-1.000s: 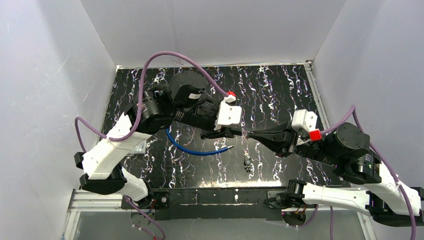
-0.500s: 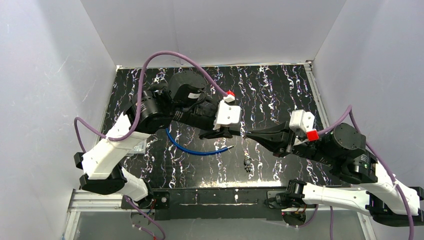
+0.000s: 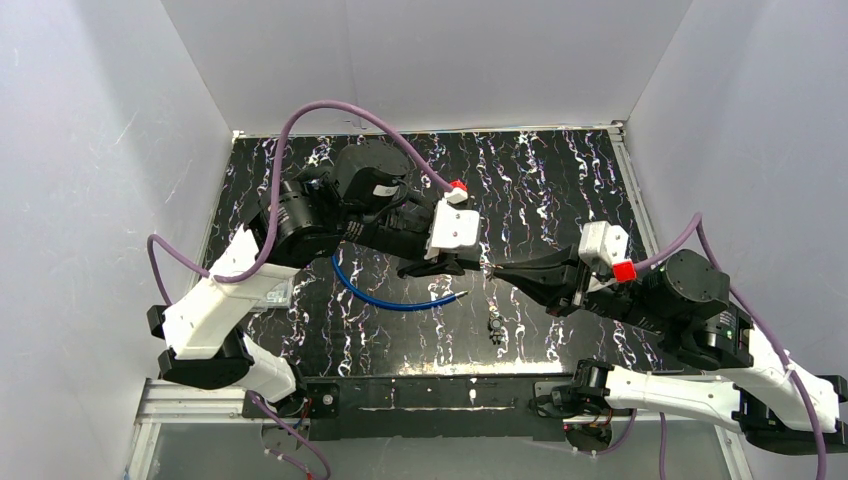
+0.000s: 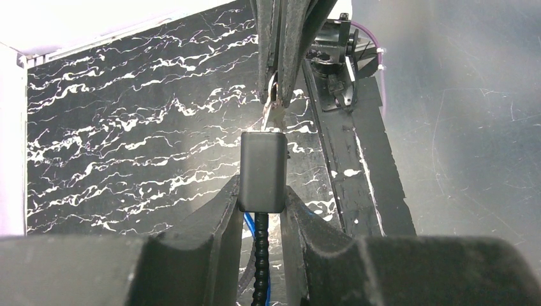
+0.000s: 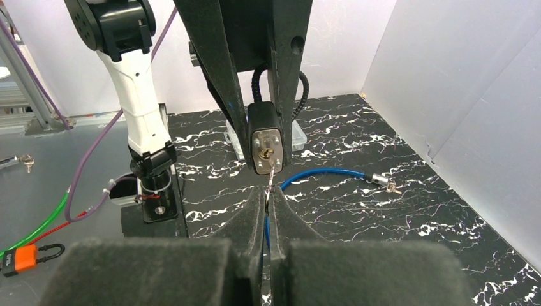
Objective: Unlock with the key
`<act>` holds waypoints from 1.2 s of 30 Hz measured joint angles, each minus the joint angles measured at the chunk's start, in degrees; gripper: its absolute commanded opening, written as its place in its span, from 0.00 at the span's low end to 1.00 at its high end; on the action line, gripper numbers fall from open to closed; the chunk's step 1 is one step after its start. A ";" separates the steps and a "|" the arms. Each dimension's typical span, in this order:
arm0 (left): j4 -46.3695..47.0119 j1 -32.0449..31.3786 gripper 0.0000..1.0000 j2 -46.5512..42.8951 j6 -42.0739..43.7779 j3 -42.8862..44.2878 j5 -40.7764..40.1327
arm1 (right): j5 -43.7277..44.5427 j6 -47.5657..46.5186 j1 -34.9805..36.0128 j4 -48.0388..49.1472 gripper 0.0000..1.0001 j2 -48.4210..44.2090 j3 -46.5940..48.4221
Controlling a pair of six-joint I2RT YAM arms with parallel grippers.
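right end effector [image 5: 268, 193] pinches the mostly hidden key [image 5: 272, 172] at the lock [image 5: 266, 150] clamped in left end effector [image 4: 262, 191].

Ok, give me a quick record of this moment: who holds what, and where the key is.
left gripper: shut on padlock, held above the table
right gripper: shut on key
key position: tip at the keyhole; depth unclear
on table: blue cable, lying loose
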 measured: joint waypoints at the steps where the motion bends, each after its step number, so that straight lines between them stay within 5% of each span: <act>1: 0.06 0.00 0.00 -0.01 0.00 0.01 0.01 | 0.01 0.04 -0.06 -0.06 0.01 -0.07 -0.02; 36: 2.16 0.03 0.00 -1.51 2.27 -4.84 1.08 | -3.01 -0.11 -0.21 -2.69 0.01 0.83 4.26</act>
